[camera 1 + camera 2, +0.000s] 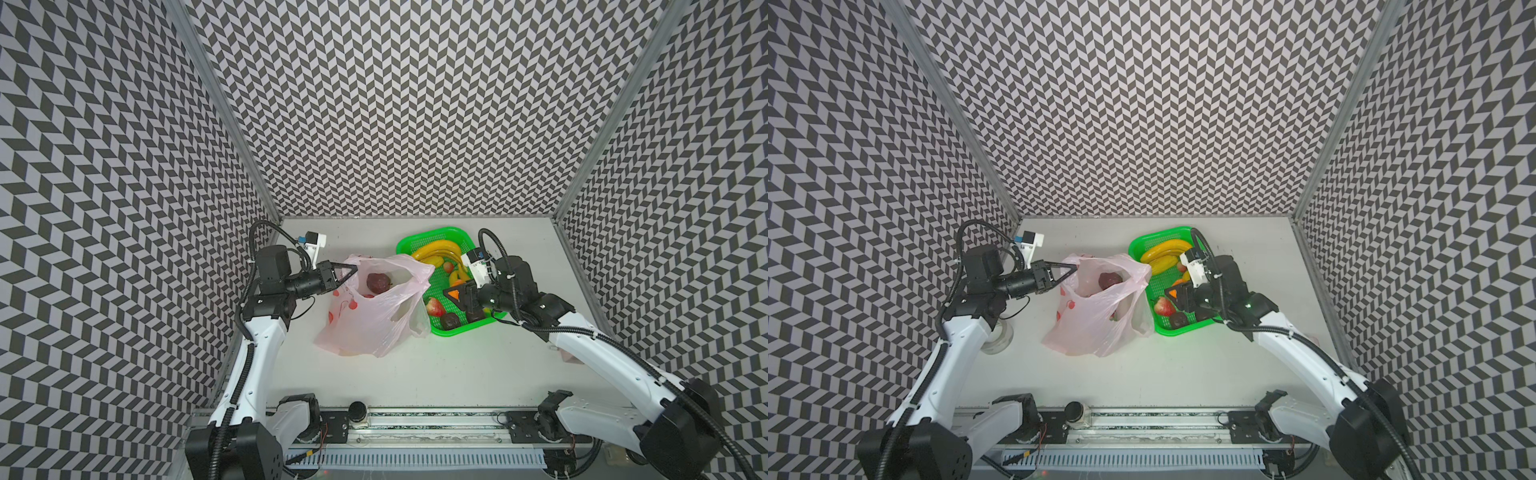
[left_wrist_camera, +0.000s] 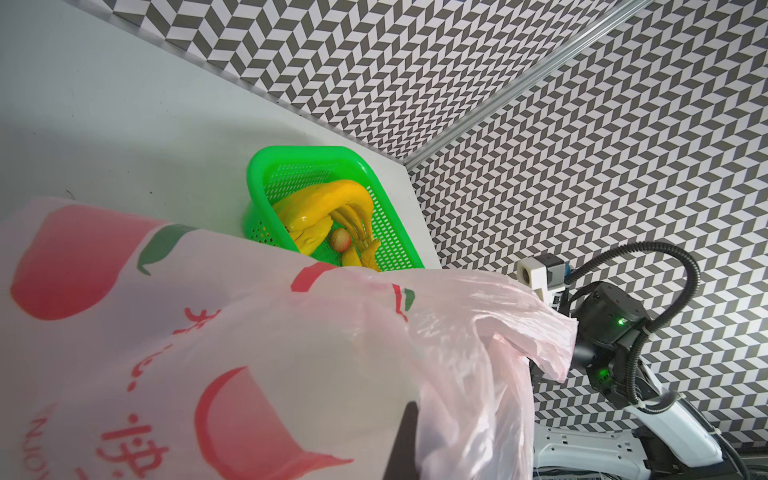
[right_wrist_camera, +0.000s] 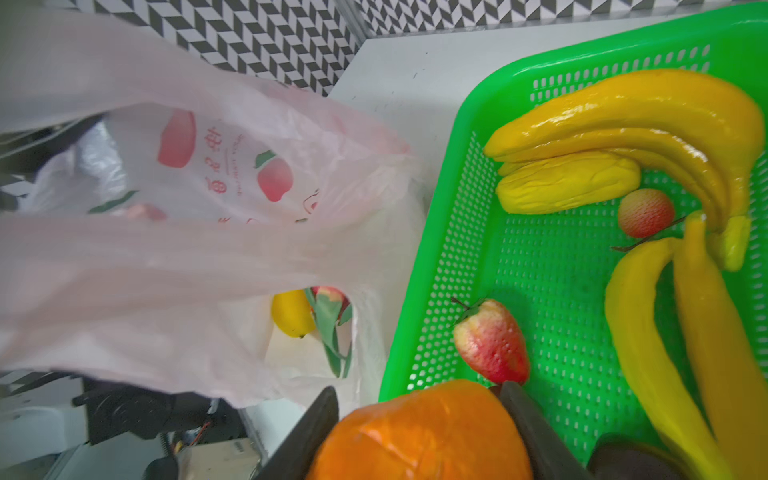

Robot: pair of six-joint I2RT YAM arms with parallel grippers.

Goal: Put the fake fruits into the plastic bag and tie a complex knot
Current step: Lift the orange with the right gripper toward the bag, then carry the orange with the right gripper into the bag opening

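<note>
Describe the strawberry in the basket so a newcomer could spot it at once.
Find the green mesh basket beside the plastic bag. On its bag-side edge, beside the right gripper holding the orange fruit, lies the strawberry. It alone is red, pointed and green-capped; the dark ball next to it is round.

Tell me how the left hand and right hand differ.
The left hand is pinched shut on the rim of the plastic bag; the right hand grips an orange fruit with its jaws apart. The left hand sits at the bag's mouth; the right hand hangs over the green basket. Both hold something.
</note>
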